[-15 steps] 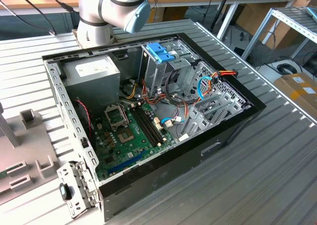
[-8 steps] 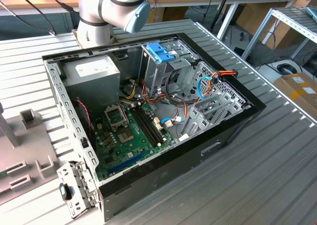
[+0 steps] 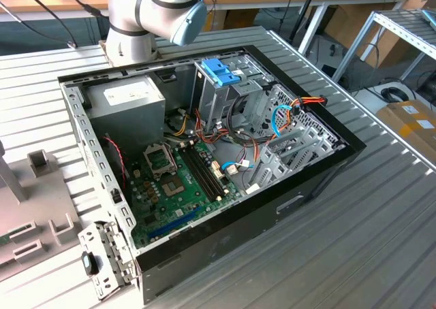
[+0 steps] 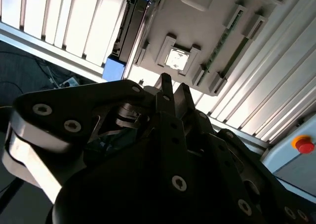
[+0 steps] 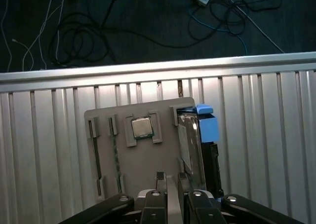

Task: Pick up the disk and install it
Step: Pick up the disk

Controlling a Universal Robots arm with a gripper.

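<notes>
ok so the gripper (image 5: 171,182) hangs right over the grey holder plate (image 5: 143,160) in the first wrist view, fingers pulled in narrow w/ just a slit between them, nothing in them afaict. the disk (image 5: 190,135) stands on edge in a slot at the plate's side, prob so it can be pinched from above. plate sits on a ribbed metal table (image 3: 327,254) beside the pc case (image 3: 225,244), lid off so the bays are reachable. cables (image 5: 123,26) all over the floor, benches behind
</notes>
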